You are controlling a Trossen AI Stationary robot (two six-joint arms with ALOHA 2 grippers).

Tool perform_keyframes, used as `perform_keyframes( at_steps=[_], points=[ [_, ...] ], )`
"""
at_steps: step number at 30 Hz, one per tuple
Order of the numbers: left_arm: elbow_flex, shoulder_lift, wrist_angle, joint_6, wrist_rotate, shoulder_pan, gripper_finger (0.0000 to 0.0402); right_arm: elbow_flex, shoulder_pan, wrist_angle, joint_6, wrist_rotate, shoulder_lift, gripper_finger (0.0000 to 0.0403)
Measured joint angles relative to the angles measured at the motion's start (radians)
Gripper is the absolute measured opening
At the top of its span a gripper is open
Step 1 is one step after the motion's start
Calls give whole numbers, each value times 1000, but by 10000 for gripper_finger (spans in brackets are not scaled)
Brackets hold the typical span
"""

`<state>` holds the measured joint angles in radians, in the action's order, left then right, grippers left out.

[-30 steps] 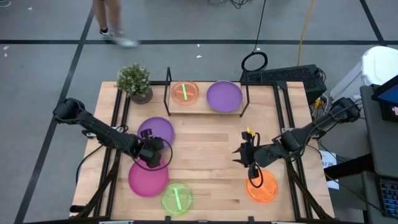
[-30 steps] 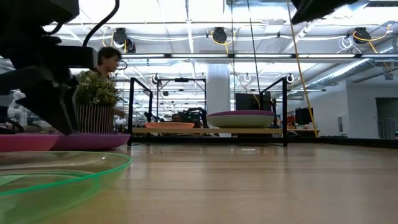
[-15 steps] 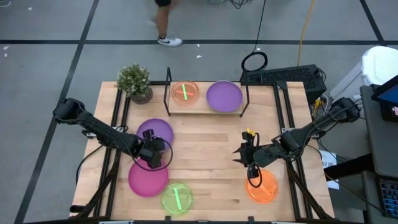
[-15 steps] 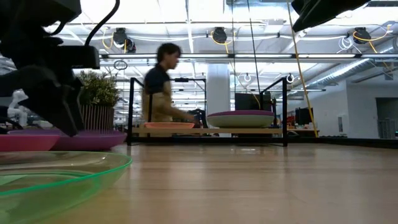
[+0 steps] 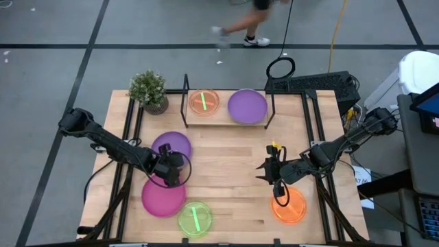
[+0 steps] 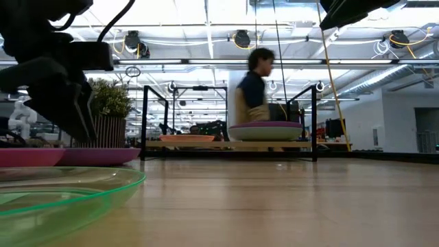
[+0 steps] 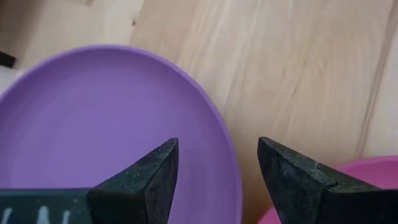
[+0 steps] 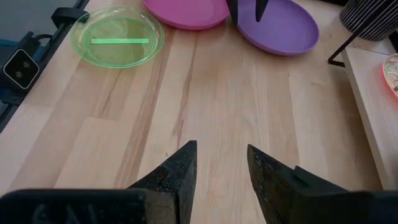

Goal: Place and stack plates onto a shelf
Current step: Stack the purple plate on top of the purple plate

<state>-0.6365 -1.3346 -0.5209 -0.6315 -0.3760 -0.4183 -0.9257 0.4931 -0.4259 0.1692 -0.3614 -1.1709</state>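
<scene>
My left gripper [image 5: 173, 171] [image 7: 217, 158] is open, pointing down over the near-right rim of a purple plate [image 5: 171, 144] [image 7: 93, 124] that lies flat on the table. One finger stands inside the rim and one outside, and the low view shows the gripper [image 6: 81, 134] just above the plate [image 6: 103, 156]. A magenta plate [image 5: 163, 197] and a lime-green plate [image 5: 195, 219] lie nearer. The shelf [image 5: 223, 115] carries a small orange plate [image 5: 204, 102] and a second purple plate [image 5: 247, 106]. My right gripper [image 5: 264, 168] [image 8: 221, 149] hovers open beside an orange plate [image 5: 289, 207].
A potted plant [image 5: 148, 89] stands at the shelf's left end. Bare wood [image 5: 226, 154] lies between the two arms. A person walks across the floor beyond the table's far edge [image 5: 247, 31].
My left gripper has risen slightly off the purple plate and shifted a little toward the table's right, still open. The plates have stayed put. The person behind the table has walked from left to right.
</scene>
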Motion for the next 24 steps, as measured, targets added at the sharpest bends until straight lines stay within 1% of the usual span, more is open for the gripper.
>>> perform_keyframes(
  at_steps=[3, 6, 9, 13, 19, 22, 24],
  points=[
    [24, 0, 11, -1, 5, -12, 219, 0, 0, 0, 1, 0, 0, 123],
    [52, 0, 39, -5, 7, -17, 199, 0, 0, 0, 1, 0, 0, 123],
    [76, 0, 82, -6, 7, -21, 170, 0, 0, 0, 0, 0, 0, 123],
    [92, 0, 85, 15, 7, -21, 124, 0, 0, 0, -2, 0, 0, 123],
    [133, 0, 78, 43, -21, -15, 53, 0, 0, 0, -5, 0, 0, 123],
    [132, 0, 75, 47, -37, -17, 23, 0, 0, 0, -5, 0, 0, 123],
    [118, 0, 69, 58, -43, -23, 12, 0, 0, 0, -5, 0, 0, 123]
  ],
)
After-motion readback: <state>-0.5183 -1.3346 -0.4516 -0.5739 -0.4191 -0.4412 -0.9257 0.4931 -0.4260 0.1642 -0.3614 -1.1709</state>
